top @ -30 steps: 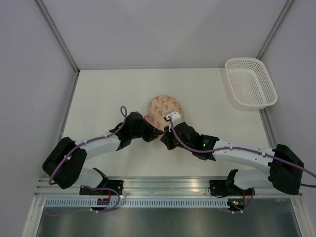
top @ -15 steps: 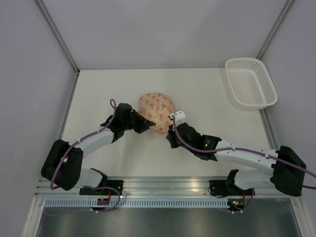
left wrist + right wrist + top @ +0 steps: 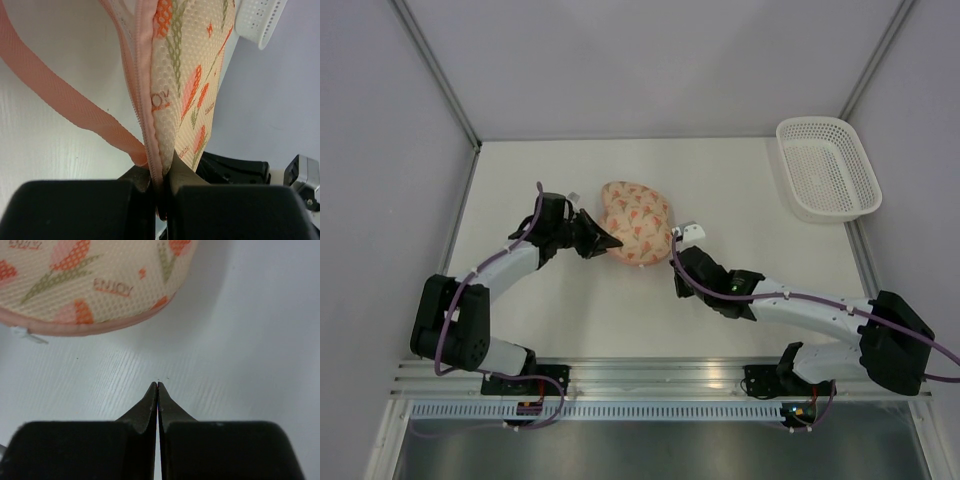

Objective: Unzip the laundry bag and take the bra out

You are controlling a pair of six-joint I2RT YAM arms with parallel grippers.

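Observation:
The laundry bag (image 3: 637, 222), a cream pouch with orange-pink motifs, lies mid-table. My left gripper (image 3: 604, 242) is shut on its left edge. In the left wrist view the jaws (image 3: 162, 190) pinch the pink zip trim (image 3: 145, 100) and patterned mesh (image 3: 185, 75), with the pink loop (image 3: 60, 95) hanging to the left. My right gripper (image 3: 674, 254) is shut and empty, just right of the bag. In the right wrist view its tips (image 3: 158, 386) rest over bare table, short of the bag (image 3: 90, 280). A small white tab (image 3: 27, 335) sticks out under the trim. The bra is hidden.
A white plastic lattice basket (image 3: 827, 168) stands at the far right corner and shows in the left wrist view (image 3: 260, 20). Grey walls enclose the table on three sides. The right arm's wrist (image 3: 235, 170) is behind the bag in the left wrist view.
My left gripper has pulled the bag left and away from the arms. My right gripper, earlier at the bag's near edge, now sits apart from it to the right.

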